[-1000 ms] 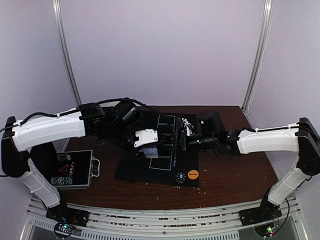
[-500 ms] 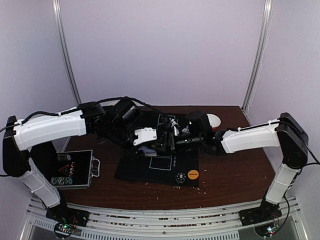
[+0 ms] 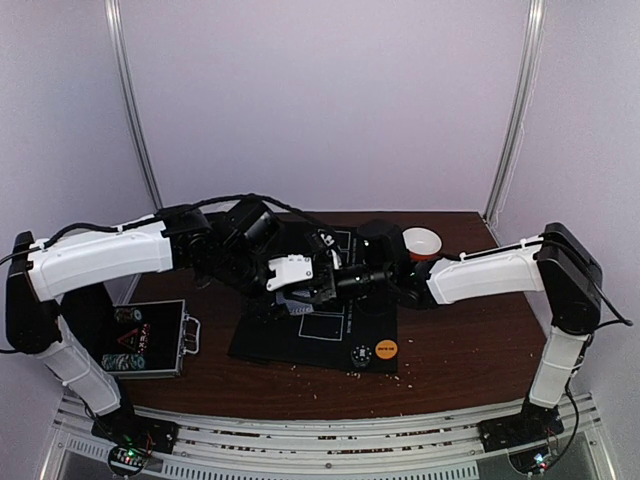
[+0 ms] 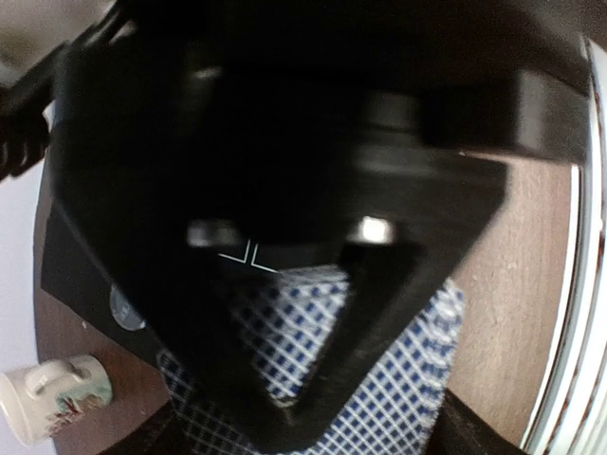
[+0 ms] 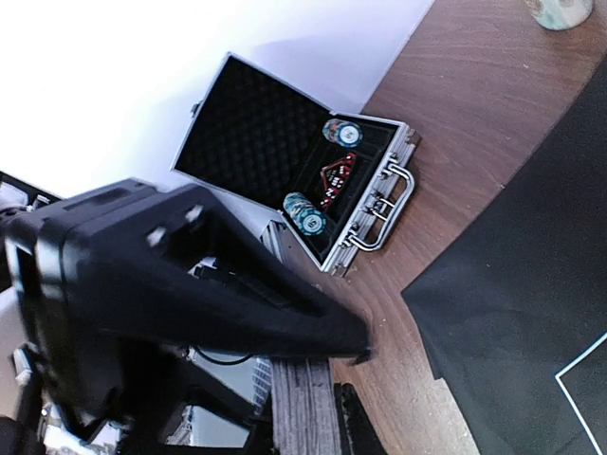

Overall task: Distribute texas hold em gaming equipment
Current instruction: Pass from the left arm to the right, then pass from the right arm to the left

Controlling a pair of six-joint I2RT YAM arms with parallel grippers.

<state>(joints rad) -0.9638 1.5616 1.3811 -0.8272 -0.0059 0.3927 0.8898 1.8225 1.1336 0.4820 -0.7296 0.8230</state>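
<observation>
Right tool (image 5: pixel 354 347), grip on cards (image 5: pixel 299 409) unclear

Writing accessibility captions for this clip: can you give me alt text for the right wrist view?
The right pincer, black and close to the lens, tapers to a closed-looking tip above a brown table. Beyond it an open metal case holds poker chips. A black mat fills the lower right, and part of a pale mug shows at the top right.

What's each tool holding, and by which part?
Left tool: blue-checked card deck, by its side edges. Right tool: shut at the deck; card grip unclear.
</observation>
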